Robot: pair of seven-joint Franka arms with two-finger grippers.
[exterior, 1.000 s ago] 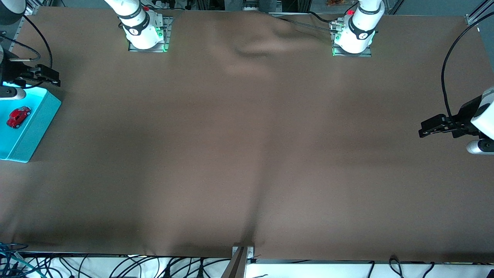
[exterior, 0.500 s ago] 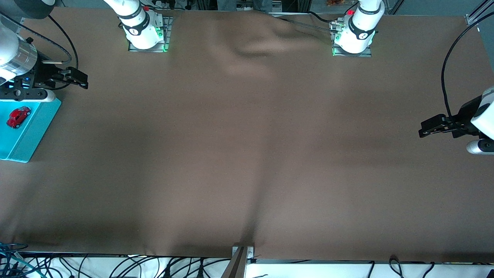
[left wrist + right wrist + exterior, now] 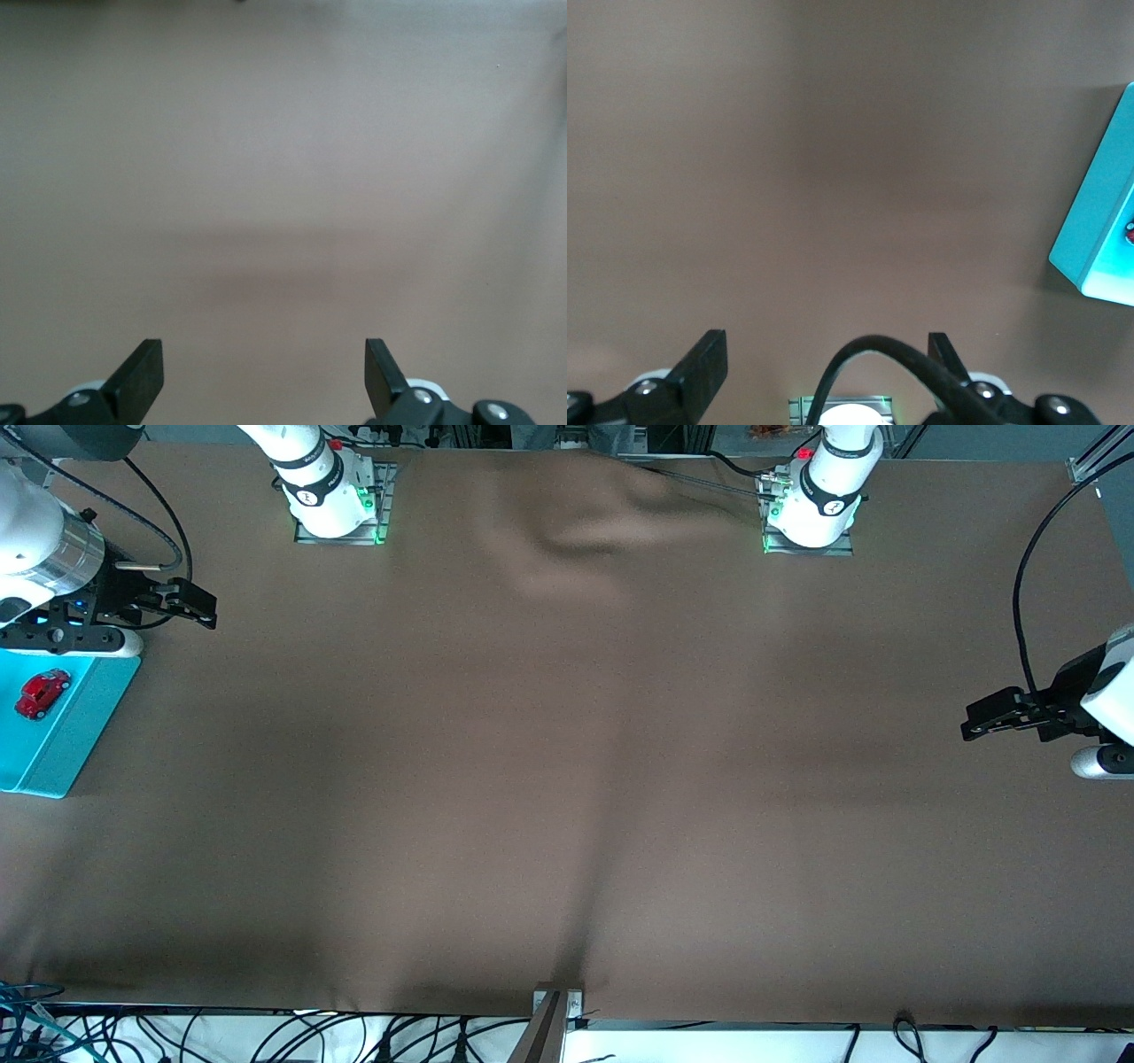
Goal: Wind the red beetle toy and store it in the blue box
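The red beetle toy (image 3: 42, 693) lies inside the blue box (image 3: 84, 717) at the right arm's end of the table. My right gripper (image 3: 197, 605) is open and empty, up over the brown cloth beside the box's corner that is farther from the front camera. In the right wrist view a corner of the blue box (image 3: 1099, 239) shows with a sliver of the red beetle toy (image 3: 1130, 232). My left gripper (image 3: 982, 720) is open and empty, waiting over the cloth at the left arm's end; its wrist view shows only cloth between its fingertips (image 3: 142, 367).
A brown cloth (image 3: 567, 762) covers the whole table, with a raised fold (image 3: 585, 522) between the two arm bases (image 3: 332, 496). A black cable (image 3: 877, 363) arcs across the right wrist view. Loose cables lie along the table's edge nearest the front camera.
My right gripper has risen from the box's edge and swung out over the cloth toward the table's middle. The toy, the box and the left arm have not moved.
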